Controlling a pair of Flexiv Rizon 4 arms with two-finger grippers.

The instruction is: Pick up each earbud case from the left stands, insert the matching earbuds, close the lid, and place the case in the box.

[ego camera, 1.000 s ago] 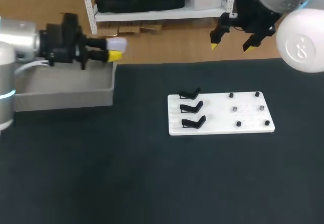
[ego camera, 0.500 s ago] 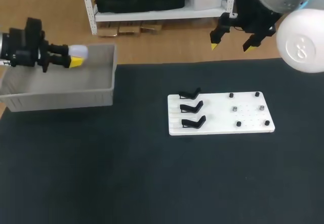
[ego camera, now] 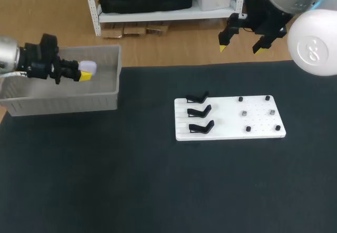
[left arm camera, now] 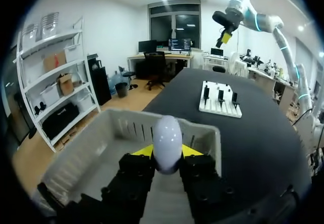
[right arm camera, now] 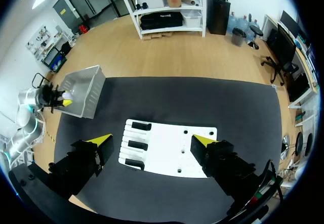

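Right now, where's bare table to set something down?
Bare: near strip of table, in front of the box and white board, and the gap between them. Crowded: the stands, and the box, where the left tool holds the case.

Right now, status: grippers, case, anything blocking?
Left gripper shut on earbud case, over the box. Right gripper open, raised above the table, holding nothing. All three stands bare. Nothing blocking the drop.
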